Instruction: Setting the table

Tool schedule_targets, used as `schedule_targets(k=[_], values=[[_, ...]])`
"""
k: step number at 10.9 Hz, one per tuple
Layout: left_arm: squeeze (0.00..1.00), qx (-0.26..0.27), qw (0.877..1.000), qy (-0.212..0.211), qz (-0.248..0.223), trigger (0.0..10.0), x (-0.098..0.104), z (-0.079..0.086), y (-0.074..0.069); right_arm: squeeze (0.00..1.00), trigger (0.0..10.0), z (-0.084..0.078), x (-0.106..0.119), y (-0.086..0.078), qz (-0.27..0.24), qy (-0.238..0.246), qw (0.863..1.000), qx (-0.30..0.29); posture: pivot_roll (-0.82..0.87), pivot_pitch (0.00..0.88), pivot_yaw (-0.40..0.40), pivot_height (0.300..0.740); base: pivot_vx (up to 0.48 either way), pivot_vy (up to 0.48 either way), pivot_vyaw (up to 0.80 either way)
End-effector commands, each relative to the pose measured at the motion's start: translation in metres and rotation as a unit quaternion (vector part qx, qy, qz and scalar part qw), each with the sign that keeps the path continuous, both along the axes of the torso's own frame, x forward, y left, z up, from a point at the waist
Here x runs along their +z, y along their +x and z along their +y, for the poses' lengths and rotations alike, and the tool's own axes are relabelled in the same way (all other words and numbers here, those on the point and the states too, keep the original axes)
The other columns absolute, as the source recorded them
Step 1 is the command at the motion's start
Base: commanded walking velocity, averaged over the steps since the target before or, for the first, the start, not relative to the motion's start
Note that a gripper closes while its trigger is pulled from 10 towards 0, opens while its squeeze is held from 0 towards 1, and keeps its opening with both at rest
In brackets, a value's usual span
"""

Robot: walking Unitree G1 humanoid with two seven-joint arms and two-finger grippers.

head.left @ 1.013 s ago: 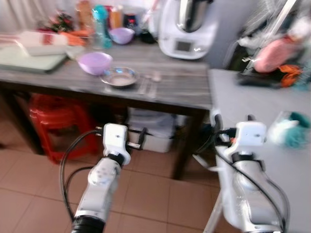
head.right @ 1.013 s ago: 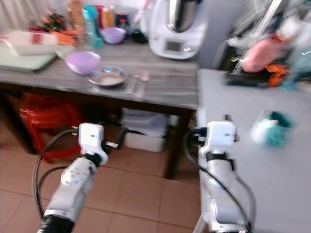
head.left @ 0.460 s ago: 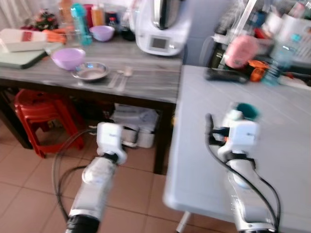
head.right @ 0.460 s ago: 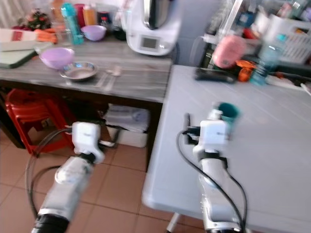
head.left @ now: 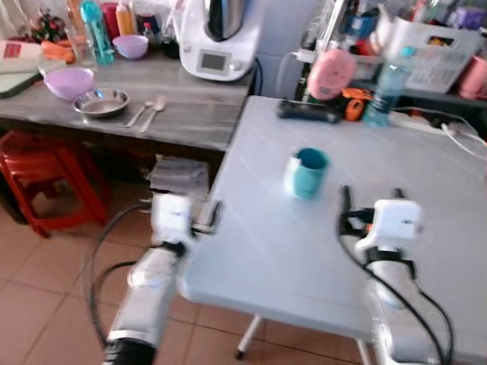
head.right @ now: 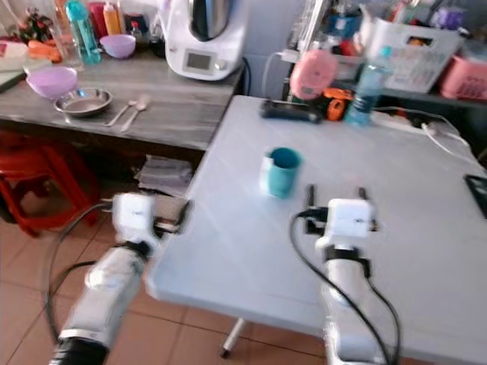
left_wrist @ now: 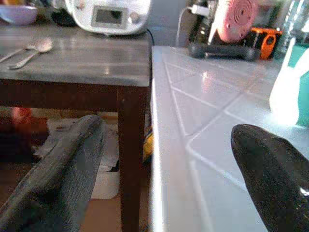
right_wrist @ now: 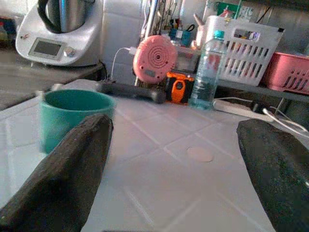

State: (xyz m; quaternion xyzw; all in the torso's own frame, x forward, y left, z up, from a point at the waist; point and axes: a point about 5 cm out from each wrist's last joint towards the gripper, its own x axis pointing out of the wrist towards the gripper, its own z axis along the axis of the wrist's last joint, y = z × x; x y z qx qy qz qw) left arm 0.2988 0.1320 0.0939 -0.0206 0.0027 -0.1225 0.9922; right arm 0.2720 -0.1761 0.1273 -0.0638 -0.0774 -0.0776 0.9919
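A teal cup stands upright on the white tiled table. My right gripper hovers open and empty over that table, a little nearer to me and to the right of the cup. My left gripper is open and empty at the white table's left edge, low beside the wooden side table. On the wooden table lie a purple bowl, a metal dish, and a spoon and fork.
A white kitchen machine stands at the back of the wooden table. Behind the cup are a black bar, a pink round device, a water bottle and a white basket. A red stool sits under the wooden table.
The camera has swung right, from the wooden table to the white table, so the teal cup is now near the middle. Both grippers stay open and empty.
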Motion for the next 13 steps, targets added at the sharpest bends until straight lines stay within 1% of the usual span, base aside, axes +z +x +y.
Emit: schedule_targets(k=[1, 2, 3, 4, 5, 6, 7, 8, 9, 12, 13], values=[[0.00, -0.018, 1.000, -0.005, -0.004, 10.0, 0.003, -0.010, 0.001, 0.00, 10.0, -0.005, 0.003, 0.000, -0.004, -0.005, 1.000, -0.008, 0.02, 0.012, -0.021, 0.740, 0.000, 0.000, 0.00], [0.00, -0.024, 1.000, 0.005, -0.011, 10.0, 0.004, -0.010, 0.002, 0.00, 10.0, -0.003, 0.002, 0.003, 0.000, -0.002, 1.000, -0.002, 0.02, 0.014, -0.021, 0.740, 0.000, 0.000, 0.00], [0.00, -0.041, 0.999, 0.024, -0.023, 10.0, 0.005, -0.009, 0.002, 0.00, 10.0, 0.001, 0.002, 0.007, 0.003, 0.000, 1.000, 0.009, 0.02, 0.018, -0.023, 0.740, 0.000, 0.000, 0.00], [0.00, -0.048, 0.998, 0.036, -0.022, 10.0, 0.003, -0.007, 0.002, 0.00, 10.0, 0.006, 0.003, 0.011, 0.003, 0.004, 1.000, 0.024, 0.02, 0.022, -0.024, 0.740, 0.000, 0.000, 0.00], [0.00, -0.049, 0.998, 0.038, -0.016, 10.0, 0.001, -0.003, 0.001, 0.00, 10.0, 0.018, 0.000, 0.017, 0.014, -0.005, 0.998, 0.061, 0.02, 0.026, -0.024, 0.740, 0.000, 0.000, 0.00], [0.00, -0.052, 0.998, 0.043, -0.014, 10.0, -0.001, -0.002, 0.000, 0.00, 10.0, 0.024, -0.005, 0.021, 0.029, -0.006, 0.997, 0.076, 0.03, 0.028, -0.024, 0.740, 0.000, 0.000, 0.00], [0.00, -0.073, 0.996, 0.049, -0.014, 10.0, -0.002, -0.005, -0.002, 0.00, 10.0, 0.034, -0.008, 0.027, 0.036, 0.004, 0.995, 0.096, 0.03, 0.031, -0.026, 0.740, 0.000, 0.000, 0.00], [0.00, -0.087, 0.995, 0.046, -0.013, 10.0, -0.003, -0.007, -0.004, 0.00, 10.0, 0.041, -0.009, 0.031, 0.040, 0.007, 0.993, 0.109, 0.03, 0.031, -0.026, 0.740, 0.000, 0.000, 0.00], [0.00, -0.101, 0.994, 0.046, -0.022, 10.0, -0.002, -0.009, -0.008, 0.00, 10.0, 0.052, -0.009, 0.041, 0.038, -0.006, 0.991, 0.129, 0.04, 0.040, -0.025, 0.740, 0.000, 0.000, 0.00], [0.00, -0.131, 0.991, 0.034, -0.016, 10.0, -0.005, -0.003, -0.024, 0.00, 10.0, 0.061, -0.012, 0.065, 0.059, 0.004, 0.989, 0.133, 0.07, 0.072, -0.032, 0.740, 0.000, 0.000, 0.00], [0.00, -0.143, 0.989, 0.024, -0.014, 10.0, -0.004, -0.002, -0.030, 0.00, 10.0, 0.065, -0.011, 0.071, 0.061, 0.017, 0.989, 0.131, 0.07, 0.085, -0.030, 0.740, 0.000, 0.000, 0.00]])
